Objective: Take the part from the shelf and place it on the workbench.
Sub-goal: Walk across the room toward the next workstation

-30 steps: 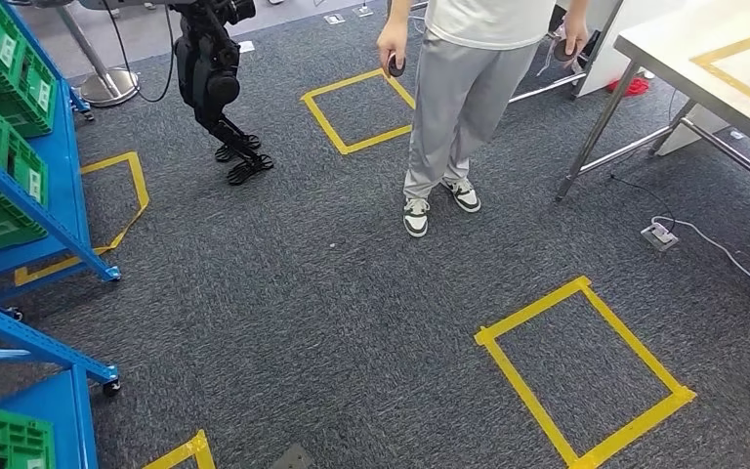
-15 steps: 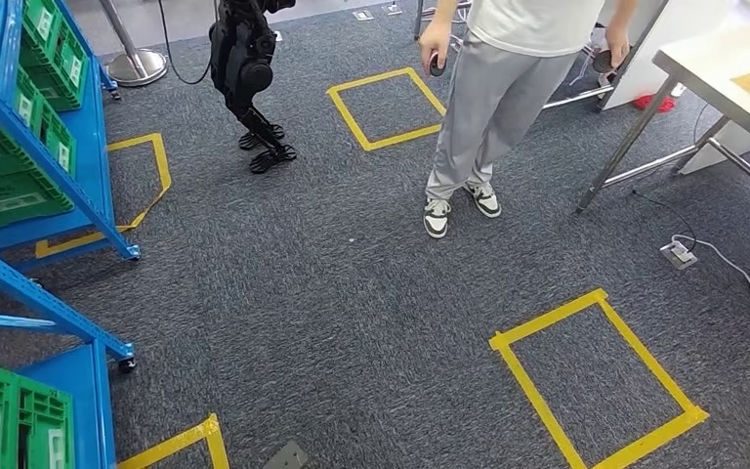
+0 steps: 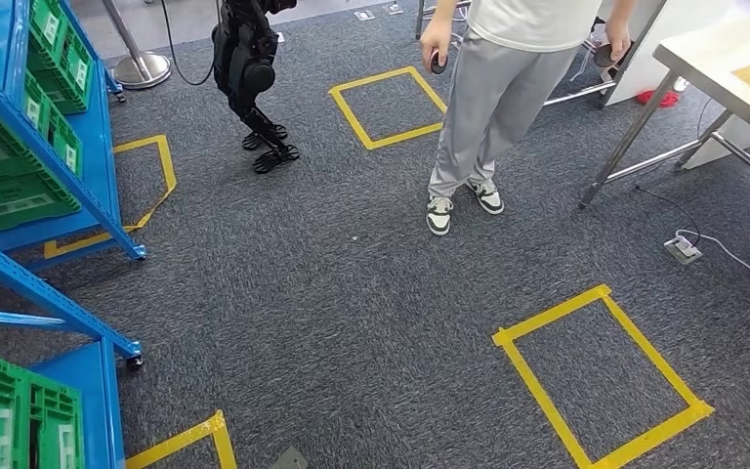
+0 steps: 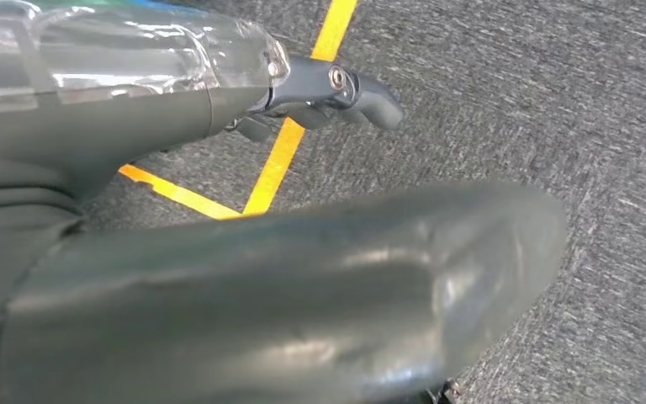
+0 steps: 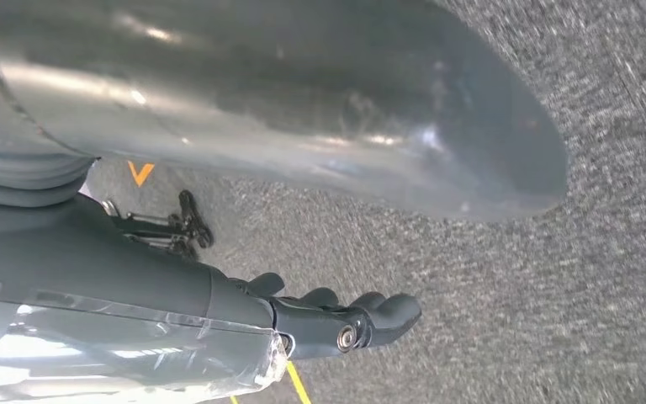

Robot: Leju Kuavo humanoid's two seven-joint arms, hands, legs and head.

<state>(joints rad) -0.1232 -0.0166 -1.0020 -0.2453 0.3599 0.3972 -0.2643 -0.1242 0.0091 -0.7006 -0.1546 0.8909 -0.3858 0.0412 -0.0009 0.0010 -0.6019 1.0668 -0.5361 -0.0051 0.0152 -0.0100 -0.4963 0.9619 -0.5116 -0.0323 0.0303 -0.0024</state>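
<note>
Grey carpet [image 3: 332,322] marked with yellow tape squares [image 3: 601,376]; blue shelf [image 3: 54,195] at left stacked with green crates [image 3: 10,186], part itself not discernible among them, pale bench [image 3: 732,68] far right. Left hand [image 4: 320,88] and right hand [image 5: 328,320] hanging over carpet, fingers loosely extended, holding nothing. Person in grey trousers [image 3: 488,107] standing between shelf and bench.

Whole view slid a bit more: blue metal shelf [image 3: 59,186] fills more of the left, wooden desk [image 3: 732,68] still in view at the upper right.
</note>
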